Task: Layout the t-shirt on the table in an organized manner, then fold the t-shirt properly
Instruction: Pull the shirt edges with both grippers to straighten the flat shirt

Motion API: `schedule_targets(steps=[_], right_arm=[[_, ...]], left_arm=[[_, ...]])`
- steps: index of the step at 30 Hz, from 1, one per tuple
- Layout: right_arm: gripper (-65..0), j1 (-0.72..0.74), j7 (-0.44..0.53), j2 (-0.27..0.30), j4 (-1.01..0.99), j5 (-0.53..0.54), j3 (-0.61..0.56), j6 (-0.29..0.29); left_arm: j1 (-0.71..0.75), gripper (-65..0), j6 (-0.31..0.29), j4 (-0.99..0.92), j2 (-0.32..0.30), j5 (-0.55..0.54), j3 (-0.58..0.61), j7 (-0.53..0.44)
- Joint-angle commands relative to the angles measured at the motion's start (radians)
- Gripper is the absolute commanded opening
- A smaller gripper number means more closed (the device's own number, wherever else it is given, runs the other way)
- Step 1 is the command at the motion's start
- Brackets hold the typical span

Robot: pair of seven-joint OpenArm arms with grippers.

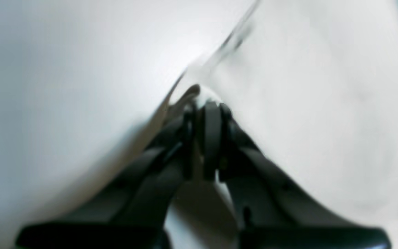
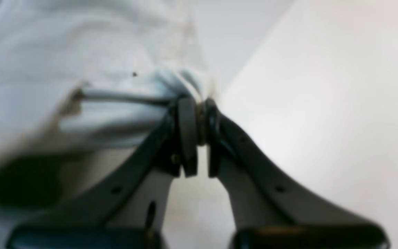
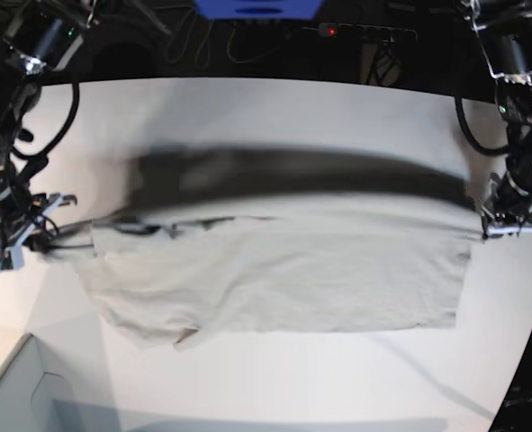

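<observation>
The light beige t-shirt [image 3: 284, 279] hangs stretched wide between both grippers, just above the white table [image 3: 293, 108], and casts a dark band of shadow behind it. In the base view my left gripper [image 3: 492, 227] is at the right and is shut on the shirt's right corner. The left wrist view shows that gripper [image 1: 204, 103] pinching a thin cloth edge [image 1: 306, 103]. My right gripper [image 3: 42, 236] at the left is shut on a bunched corner. In the right wrist view, gathered folds [image 2: 123, 100] run into its closed fingertips [image 2: 199, 103]. The shirt's lower edge sags near the table.
A pale box corner [image 3: 22, 396] sits at the near left. Black cables and a blue object [image 3: 256, 7] lie beyond the table's far curved edge. Bare white tabletop [image 3: 338, 378] shows in front of the shirt.
</observation>
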Motion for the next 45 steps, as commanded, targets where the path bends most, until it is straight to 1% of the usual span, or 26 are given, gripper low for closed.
schedule_targets(steps=[1,4,6,8,11,17,19,21,24,27,30,35,37,40,43,44,45], right_arm=[[-65.0,0.032,-0.007,0.031,0.019,-0.001,0.004,-0.005],[-65.0,0.116,-0.108,0.048,0.02,-0.001,-0.033,-0.005],[-65.0,0.151,-0.151,0.067,0.02,-0.001,-0.047,-0.005],[-65.0,0.157,-0.17,0.071,0.02,-0.001,-0.051,-0.005],[-65.0,0.111,-0.165,0.071,0.022,0.001,-0.047,-0.005],[-65.0,-0.024,-0.164,0.067,0.022,0.006,-0.047,-0.005],[-65.0,-0.073,-0.162,0.054,0.022,0.006,-0.047,-0.005],[-65.0,-0.126,-0.122,0.048,0.022,0.006,-0.045,-0.005],[-65.0,-0.214,-0.013,0.016,0.02,0.003,-0.045,-0.005],[-65.0,-0.294,0.065,0.004,0.02,0.006,-0.045,-0.005],[-65.0,-0.341,0.088,-0.018,0.02,0.006,-0.045,-0.005],[-65.0,-0.406,0.09,-0.033,0.02,0.007,-0.045,-0.005],[-65.0,-0.421,0.091,-0.053,0.02,0.007,-0.045,-0.005],[-65.0,-0.443,0.091,-0.053,0.02,0.007,-0.045,-0.005],[-65.0,-0.456,0.091,-0.055,0.02,0.007,-0.039,-0.005],[-65.0,-0.458,0.091,-0.056,0.02,0.007,-0.025,-0.005],[-65.0,-0.458,0.091,-0.056,0.02,0.007,-0.008,-0.005]], left_arm=[[-0.045,-64.9,-0.002,0.02,-0.027,-0.004,-0.006,0.0],[-0.126,-64.9,0.001,0.02,-0.046,-0.004,-0.007,0.074],[-0.16,-64.9,0.001,0.022,-0.048,-0.004,-0.007,0.108],[-0.172,-64.9,0.001,0.03,-0.048,-0.004,-0.007,0.129],[-0.168,-64.9,-0.002,0.026,-0.043,-0.004,-0.007,0.137],[-0.047,-64.9,-0.003,0.03,-0.04,-0.004,-0.007,0.129],[0.006,-64.9,-0.003,0.03,-0.04,-0.004,-0.009,0.128],[0.049,-64.9,-0.005,0.03,-0.033,-0.004,-0.038,0.128],[0.102,-64.9,-0.006,0.026,0.016,-0.001,-0.138,0.129],[0.133,-64.9,-0.006,0.023,0.039,0.004,-0.193,0.129],[0.142,-64.9,-0.006,0.019,0.044,0.005,-0.197,0.129],[0.142,-64.9,-0.006,0.019,0.046,0.005,-0.191,0.129],[0.142,-64.9,-0.006,0.02,0.046,-0.002,-0.191,0.131],[0.145,-64.9,-0.008,0.02,0.046,-0.002,-0.19,0.139],[0.177,-64.9,-0.008,0.03,0.046,-0.004,-0.19,0.135],[0.184,-64.9,-0.017,0.03,0.046,-0.004,-0.193,0.137],[0.185,-64.9,-0.042,0.03,0.046,-0.004,-0.194,0.139]])
